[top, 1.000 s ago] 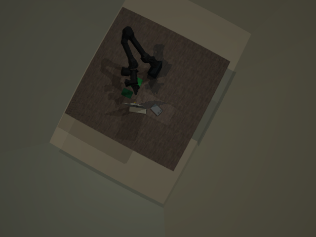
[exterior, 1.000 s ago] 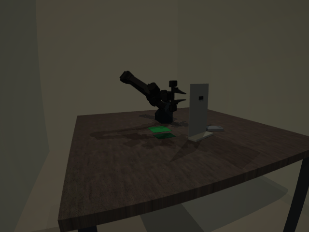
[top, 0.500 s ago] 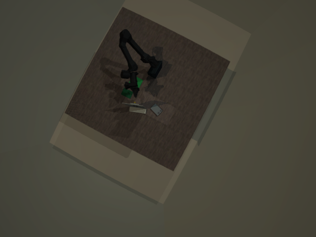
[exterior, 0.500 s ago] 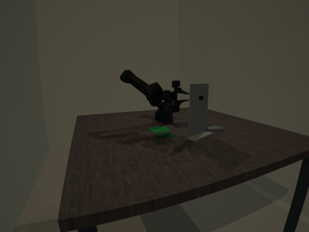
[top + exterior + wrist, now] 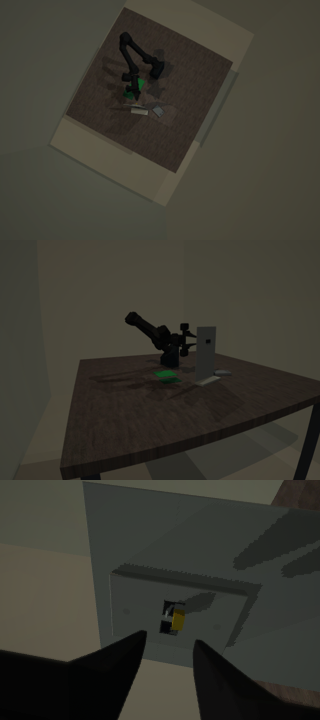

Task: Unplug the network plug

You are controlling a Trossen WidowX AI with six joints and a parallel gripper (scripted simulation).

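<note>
The plug (image 5: 178,620) shows as a small yellow block at the socket plate (image 5: 142,611) on the upright panel (image 5: 128,104) (image 5: 204,358) (image 5: 130,535). Dark openings show beside it, with a pale sliver at the upper one; whether that is the tab I cannot tell. My gripper (image 5: 137,99) (image 5: 195,340) (image 5: 170,641) is partly open and empty. Its fingers point at the panel, one above the other, a short way in front of the plug. A bright green patch (image 5: 165,373) and a dark green patch (image 5: 170,380) lie flat on the table, partly under the arm in the top view.
A small grey box (image 5: 158,111) (image 5: 222,373) lies beside the panel. The panel stands on a pale foot (image 5: 139,111) (image 5: 208,381) behind it. The arm's base (image 5: 157,69) (image 5: 169,357) stands on the table, with the arm bent out to one side.
</note>
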